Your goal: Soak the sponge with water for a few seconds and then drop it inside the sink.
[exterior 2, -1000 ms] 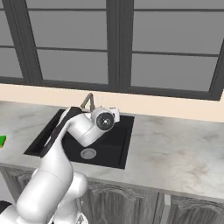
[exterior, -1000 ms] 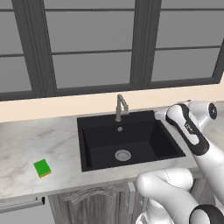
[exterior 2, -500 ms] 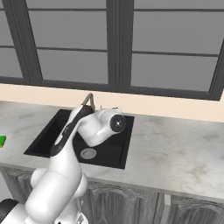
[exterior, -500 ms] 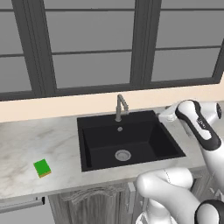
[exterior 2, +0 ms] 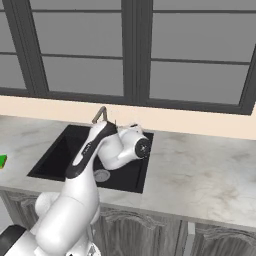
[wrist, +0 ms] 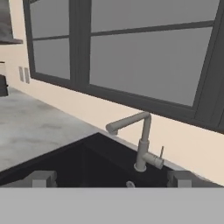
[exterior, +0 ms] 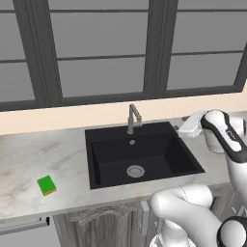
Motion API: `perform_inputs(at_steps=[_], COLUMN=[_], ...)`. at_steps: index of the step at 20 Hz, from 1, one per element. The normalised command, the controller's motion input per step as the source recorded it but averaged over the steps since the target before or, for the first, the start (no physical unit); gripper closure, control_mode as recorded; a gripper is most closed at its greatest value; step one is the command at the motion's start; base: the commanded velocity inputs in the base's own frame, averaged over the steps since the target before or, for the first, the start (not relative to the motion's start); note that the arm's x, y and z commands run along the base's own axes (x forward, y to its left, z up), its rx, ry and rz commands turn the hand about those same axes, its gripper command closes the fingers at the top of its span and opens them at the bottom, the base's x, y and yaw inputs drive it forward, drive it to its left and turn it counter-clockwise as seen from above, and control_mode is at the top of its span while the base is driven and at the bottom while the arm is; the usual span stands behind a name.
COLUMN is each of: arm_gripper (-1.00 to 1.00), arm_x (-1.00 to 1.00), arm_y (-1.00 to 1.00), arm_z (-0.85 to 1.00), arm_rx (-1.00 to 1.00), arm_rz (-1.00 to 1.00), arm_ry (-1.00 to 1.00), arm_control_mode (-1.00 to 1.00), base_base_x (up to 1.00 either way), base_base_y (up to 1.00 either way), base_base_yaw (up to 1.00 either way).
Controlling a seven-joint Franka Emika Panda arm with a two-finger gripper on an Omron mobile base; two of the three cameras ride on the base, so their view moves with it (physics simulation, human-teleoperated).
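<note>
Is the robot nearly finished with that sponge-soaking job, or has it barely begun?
Barely begun. Nothing looks done: the sponge lies dry on the counter left of the sink, and no water runs from the faucet. In hand: the open, empty gripper sits at the sink's right rear corner, looking toward the faucet, possibly to turn it on. Left to do: start the water, fetch the sponge, soak it, drop it in the basin.

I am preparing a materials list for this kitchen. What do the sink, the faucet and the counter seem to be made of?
The sink looks like matte black composite or stone: dark, with no shine. The faucet seems to be brushed grey metal, with a dull, even sheen. The counter looks like polished light marble, since it has grey veins, though it could be an imitation.
</note>
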Motion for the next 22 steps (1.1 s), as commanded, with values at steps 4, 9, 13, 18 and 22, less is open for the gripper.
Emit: perform_inputs(at_steps=[4, 9, 13, 18, 22], arm_gripper=[-1.0, -1.0, -1.0, -1.0, -1.0], arm_x=[0.0, 0.01, 0.16, 0.2, 0.01], arm_y=[0.09, 0.07, 0.0, 0.02, 0.2], arm_z=[-0.13, 0.0, 0.0, -0.02, -0.17], arm_rx=[0.05, 0.02, 0.0, 0.0, 0.01], arm_rz=[0.0, -0.01, -0.04, -0.04, -0.02], arm_ry=[-0.07, 0.0, 0.0, -0.01, 0.0], arm_control_mode=[-1.0, -1.0, -1.0, -1.0, -1.0], base_base_x=[0.0, 0.0, 0.0, 0.0, 0.0], base_base_y=[0.0, 0.0, 0.0, 0.0, 0.0], base_base_yaw=[0.0, 0.0, 0.0, 0.0, 0.0])
